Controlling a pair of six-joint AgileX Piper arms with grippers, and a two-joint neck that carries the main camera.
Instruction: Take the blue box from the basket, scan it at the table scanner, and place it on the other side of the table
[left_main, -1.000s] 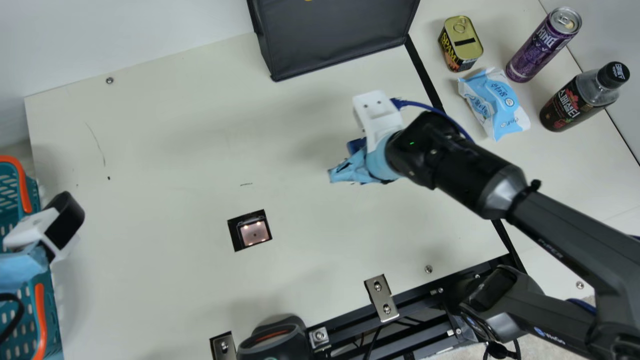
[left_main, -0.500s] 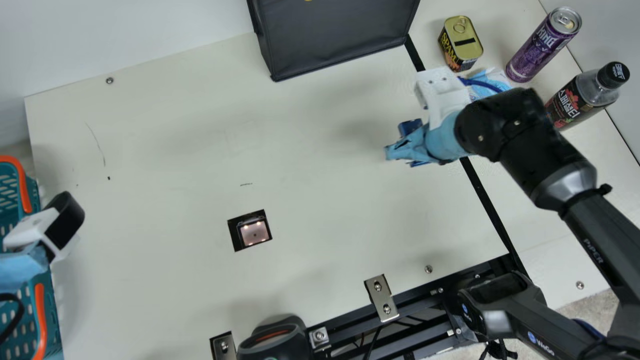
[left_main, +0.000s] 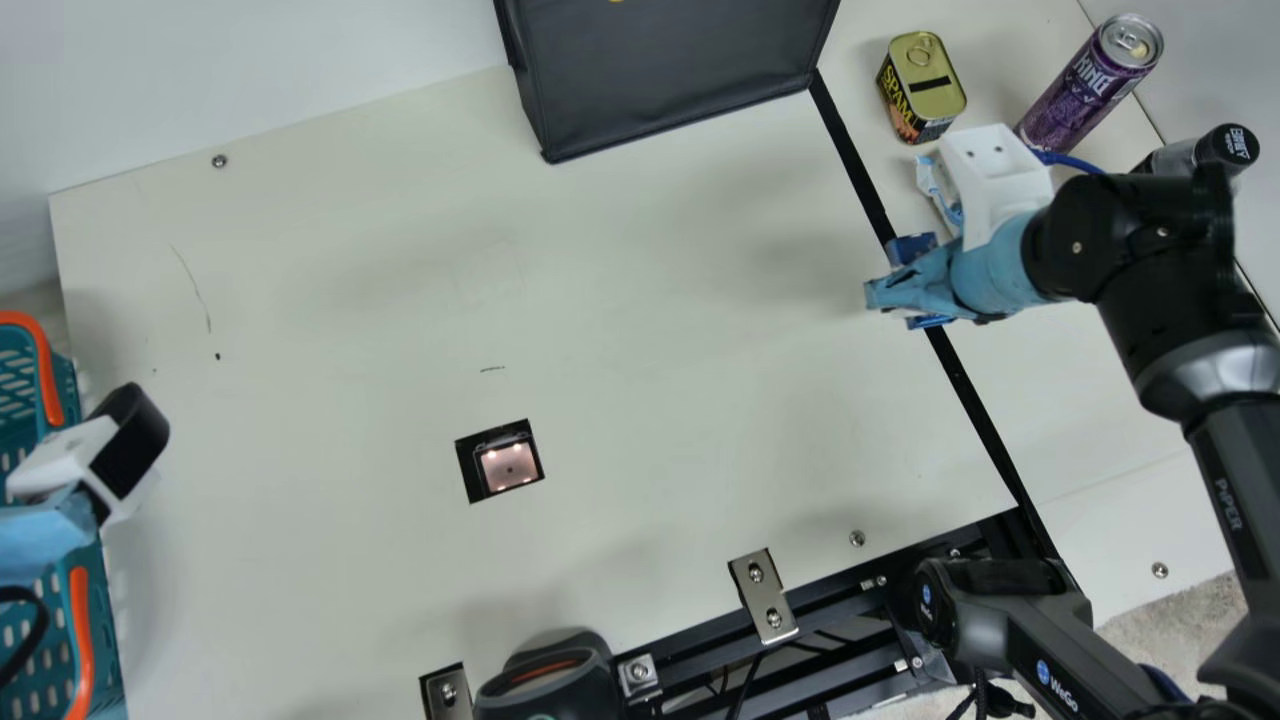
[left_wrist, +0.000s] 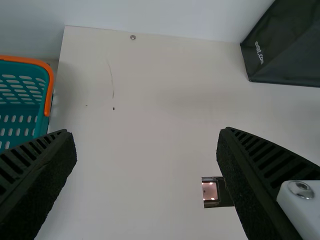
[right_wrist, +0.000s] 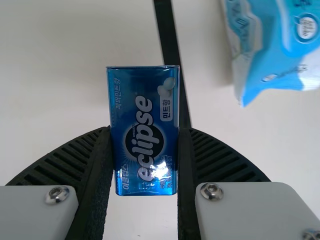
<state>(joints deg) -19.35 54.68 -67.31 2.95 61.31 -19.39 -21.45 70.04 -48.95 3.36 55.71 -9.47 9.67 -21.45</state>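
Blue box (right_wrist: 144, 145) tight between the right fingers (left_main: 885, 293) over the black strip (left_main: 969, 400), left fingers (left_main: 45, 535) wide apart

There are two cans (left_main: 922, 88), one bottle (left_main: 1228, 148), one packet (right_wrist: 274, 55), one blue box (right_wrist: 144, 130), one basket (left_wrist: 49, 95), one scanner (left_main: 509, 467) and one bag (left_main: 670, 75).
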